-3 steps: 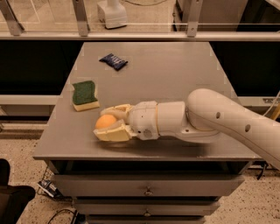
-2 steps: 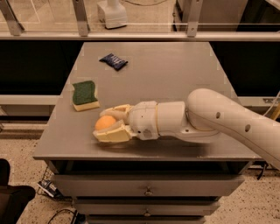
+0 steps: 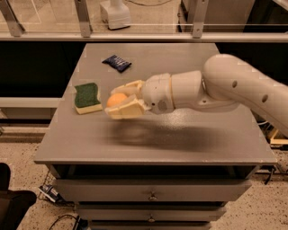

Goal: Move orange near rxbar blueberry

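The orange (image 3: 116, 99), small and round, sits between the cream fingers of my gripper (image 3: 116, 100), which is shut on it and holds it above the grey table (image 3: 189, 139), casting a shadow below. The rxbar blueberry (image 3: 116, 63), a flat dark navy wrapper, lies near the back of the table, a little left of centre, well behind the gripper. My white arm reaches in from the right.
A green-topped yellow sponge (image 3: 87, 97) lies on the table just left of the gripper. A glass railing and a white object (image 3: 115, 13) stand behind the table. Drawers (image 3: 153, 197) are below the front edge.
My gripper has lifted the orange off the table and carried it up and away from the front edge, toward the sponge and the bar.
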Action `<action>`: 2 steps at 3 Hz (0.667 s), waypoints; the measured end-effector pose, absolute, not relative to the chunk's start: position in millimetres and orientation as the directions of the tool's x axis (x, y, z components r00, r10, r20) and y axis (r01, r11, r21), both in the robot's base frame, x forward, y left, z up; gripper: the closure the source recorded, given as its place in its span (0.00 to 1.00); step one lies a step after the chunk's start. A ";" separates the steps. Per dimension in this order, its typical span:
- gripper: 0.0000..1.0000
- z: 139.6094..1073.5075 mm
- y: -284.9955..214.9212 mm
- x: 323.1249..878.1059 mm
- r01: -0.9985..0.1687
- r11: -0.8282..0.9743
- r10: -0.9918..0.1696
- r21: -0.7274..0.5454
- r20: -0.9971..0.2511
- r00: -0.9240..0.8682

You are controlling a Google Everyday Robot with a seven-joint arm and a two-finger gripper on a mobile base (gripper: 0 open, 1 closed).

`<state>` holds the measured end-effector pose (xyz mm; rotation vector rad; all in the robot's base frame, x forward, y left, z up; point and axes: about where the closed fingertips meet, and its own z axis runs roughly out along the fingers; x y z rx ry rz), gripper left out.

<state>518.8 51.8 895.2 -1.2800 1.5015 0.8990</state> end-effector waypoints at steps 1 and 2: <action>1.00 920.7 46.7 553.6 -0.980 0.192 -0.317 -0.046 -0.948 -0.017; 1.00 923.7 53.7 591.5 -0.980 0.190 -0.315 -0.063 -0.949 0.000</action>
